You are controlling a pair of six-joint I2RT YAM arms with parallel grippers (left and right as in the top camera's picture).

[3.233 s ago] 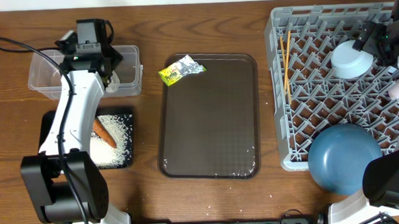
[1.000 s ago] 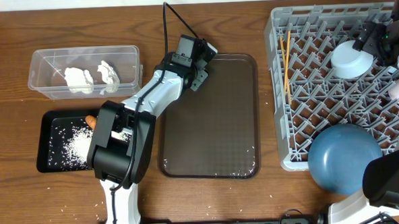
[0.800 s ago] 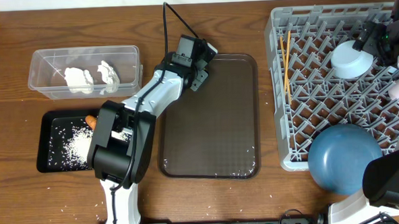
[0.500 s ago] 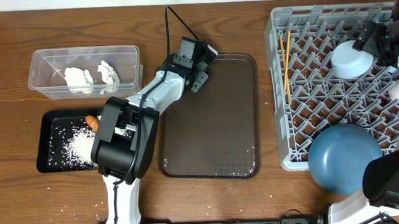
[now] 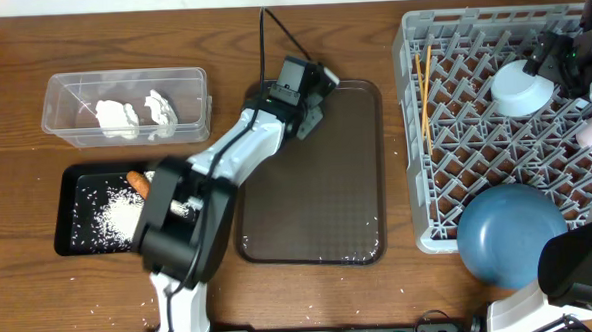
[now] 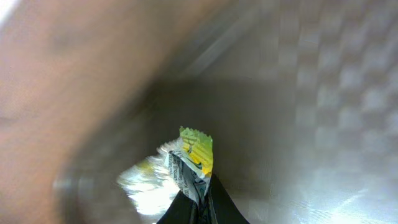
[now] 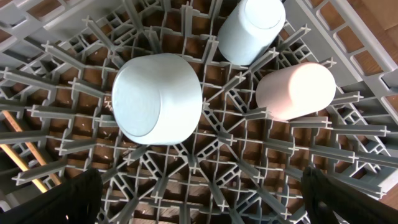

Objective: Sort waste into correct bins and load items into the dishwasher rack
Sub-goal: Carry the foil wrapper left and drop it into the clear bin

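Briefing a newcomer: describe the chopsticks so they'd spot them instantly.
Find the big grey rack on the right of the table. Near its far-left corner sit the chopsticks: thin yellow-brown sticks, unlike the round pale bowl and blue plate nearby.

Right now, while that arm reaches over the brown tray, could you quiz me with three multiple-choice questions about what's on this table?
1. Where is the tissue?
A) in the clear tub
B) on the brown tray
C) in the black tray

2. What colour is the plate in the rack?
A) red
B) blue
C) white

3. The left tool is:
A) wide open
B) shut on nothing
C) shut on the snack wrapper

Answers: A, the white wad lies inside the tub; B, the round plate is blue; C, the wrist view shows the wrapper pinched between its tips.
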